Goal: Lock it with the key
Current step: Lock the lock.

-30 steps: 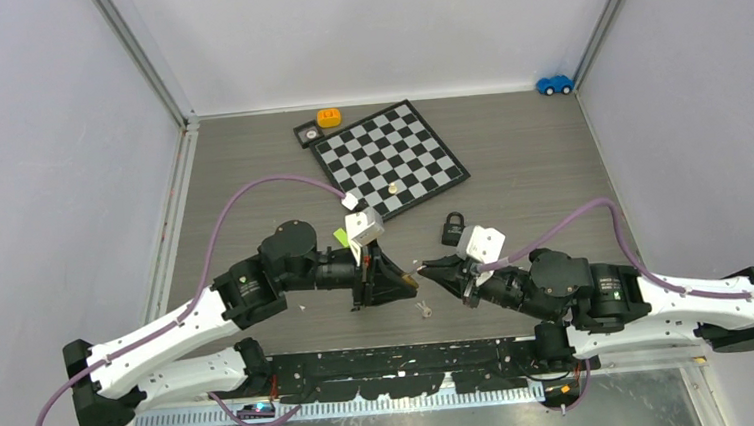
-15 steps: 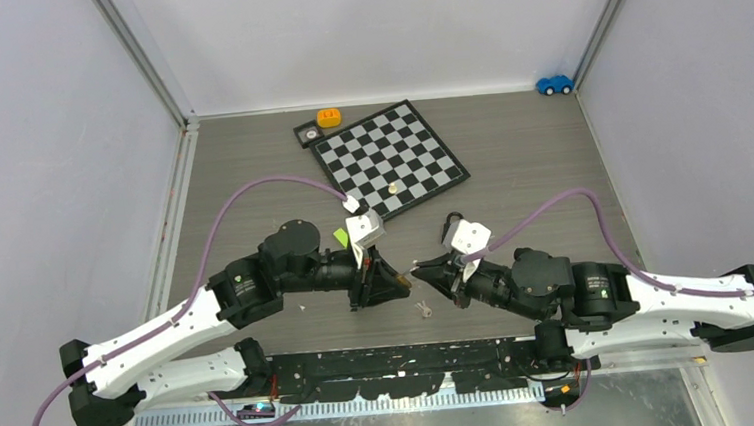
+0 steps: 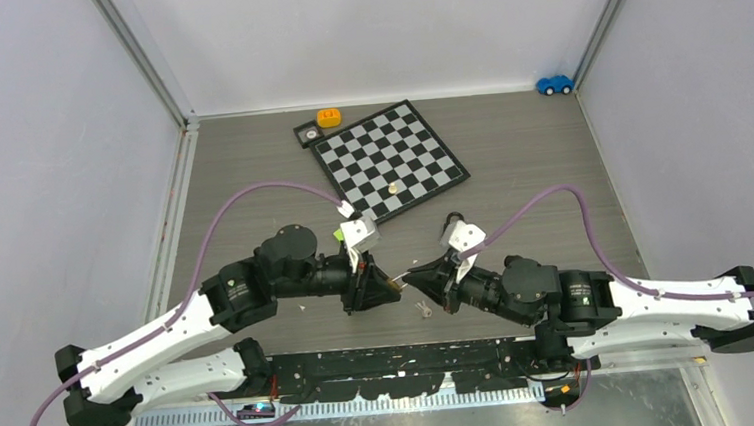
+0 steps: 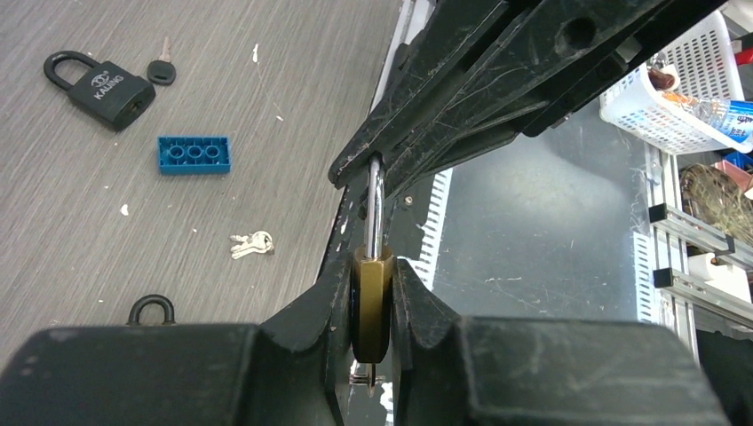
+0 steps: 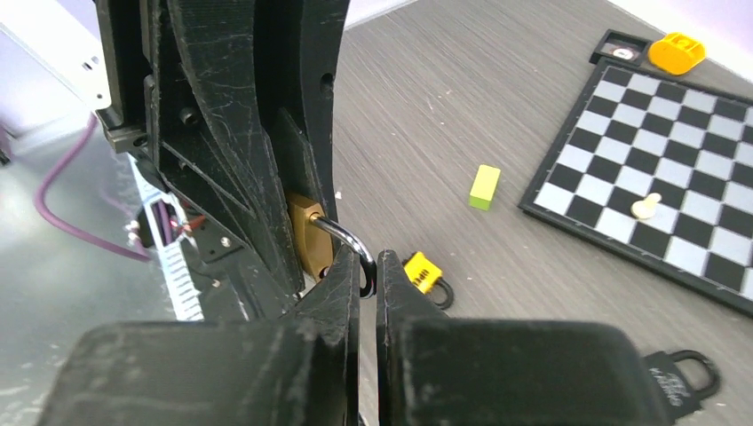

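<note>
My left gripper (image 4: 375,266) (image 3: 386,290) is shut on the body of a brass padlock (image 4: 373,297) (image 5: 307,232), held above the table's near edge. The padlock's silver shackle (image 4: 376,200) (image 5: 344,238) points at my right gripper (image 5: 366,264) (image 3: 410,274), whose tips are shut on the bend of the shackle. The key sticks out of the keyhole under the padlock body. A tiny silvery bunch of other keys lies loose on the table below the grippers.
Also on the table are a black padlock (image 4: 98,84) with a dark key (image 4: 161,71), a blue brick (image 4: 194,153), a yellow padlock (image 5: 424,273) and a green block (image 5: 485,187). A chessboard (image 3: 389,159) with a pawn (image 5: 648,206) lies further back.
Both grippers have drifted a little to the left and nearer, still joined at the brass padlock. The right wrist has rolled and now covers more of the black padlock.
</note>
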Available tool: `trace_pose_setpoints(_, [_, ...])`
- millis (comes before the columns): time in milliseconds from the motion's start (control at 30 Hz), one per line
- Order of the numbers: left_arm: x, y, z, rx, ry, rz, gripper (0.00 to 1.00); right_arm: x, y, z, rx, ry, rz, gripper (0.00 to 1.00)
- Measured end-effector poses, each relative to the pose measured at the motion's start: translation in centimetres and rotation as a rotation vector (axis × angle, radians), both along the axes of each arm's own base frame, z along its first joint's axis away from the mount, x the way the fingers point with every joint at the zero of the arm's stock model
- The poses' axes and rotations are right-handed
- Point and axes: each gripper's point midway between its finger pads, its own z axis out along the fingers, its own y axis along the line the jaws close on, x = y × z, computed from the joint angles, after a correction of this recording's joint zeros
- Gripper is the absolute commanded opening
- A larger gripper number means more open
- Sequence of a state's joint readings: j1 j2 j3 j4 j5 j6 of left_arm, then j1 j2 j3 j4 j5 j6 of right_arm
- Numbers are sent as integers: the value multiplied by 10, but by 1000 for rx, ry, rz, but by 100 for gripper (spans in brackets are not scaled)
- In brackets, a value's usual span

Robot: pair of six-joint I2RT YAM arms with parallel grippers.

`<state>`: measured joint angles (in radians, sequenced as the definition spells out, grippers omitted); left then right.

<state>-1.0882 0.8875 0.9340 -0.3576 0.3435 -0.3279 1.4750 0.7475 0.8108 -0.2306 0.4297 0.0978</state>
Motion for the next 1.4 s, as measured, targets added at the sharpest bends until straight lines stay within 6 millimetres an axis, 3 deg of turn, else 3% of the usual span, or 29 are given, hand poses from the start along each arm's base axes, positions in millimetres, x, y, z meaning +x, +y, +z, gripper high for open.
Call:
trace_pose_setpoints(367, [1, 9, 3, -28, -1, 44, 0, -3, 6, -8, 267, 152, -39, 0])
trace_pose_setpoints(667, [2, 12, 23, -112, -13, 71, 0, -4, 8, 8, 413, 231, -52, 0])
trace_pose_setpoints(1400, [9, 13, 15, -90, 11, 103, 0, 5, 24, 4, 390, 210, -143, 1])
